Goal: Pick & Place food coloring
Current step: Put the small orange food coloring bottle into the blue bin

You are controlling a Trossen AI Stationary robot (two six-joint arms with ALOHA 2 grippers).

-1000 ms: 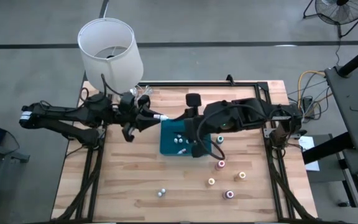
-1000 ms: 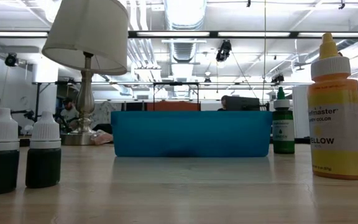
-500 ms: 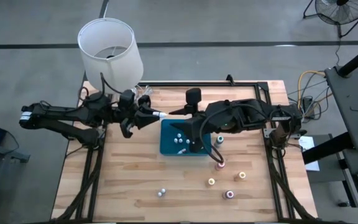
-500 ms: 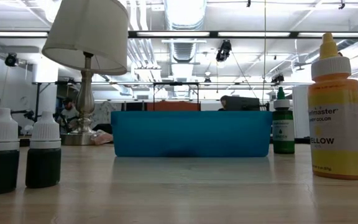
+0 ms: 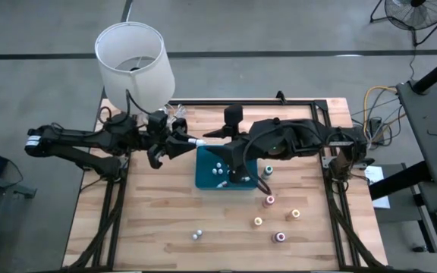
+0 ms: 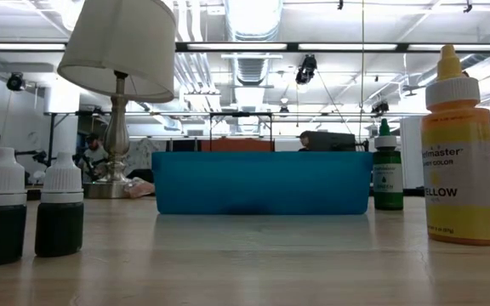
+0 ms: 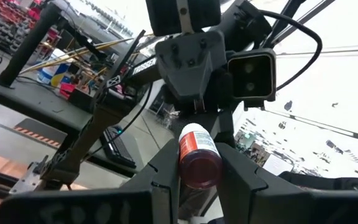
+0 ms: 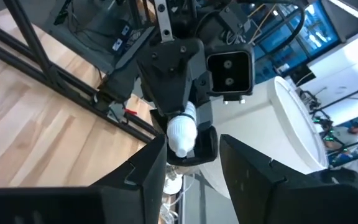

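Food coloring first: the bottle (image 7: 199, 167) you care about is up in the air, clenched between the fingers of the left gripper (image 7: 197, 155), near the far left corner of the blue tray (image 5: 203, 180).

And there's the change: half a second ago the right gripper (image 8: 192, 145) hung just a little lower over the tray. It has now lifted and turned slightly, still facing the left one head-on. Its fingers stand apart with nothing between them, and the bottle's white tip points straight at that gap. To my eye that sets up a hand-over, not a drop, so this bottle is not placed yet.

A few white-capped bottles (image 5: 217, 171) already lie inside the tray. Outside it you have a green-topped one (image 5: 268, 170) just beside the right wall, then pink (image 5: 269, 200), orange (image 5: 295, 214), yellow (image 5: 258, 221) and another pink (image 5: 279, 236) scattered nearer the front. Two white-capped ones sit together.

The held bottle is a small cylinder, dark red and see-through, with a white label band and a rounded white nozzle. It looks like smooth plastic, likely slippery. The tray is smooth and straight-walled. The table (image 5: 165, 220) is pale planked wood, and a white lamp (image 5: 133, 57) with a drum shade stands at the back left.
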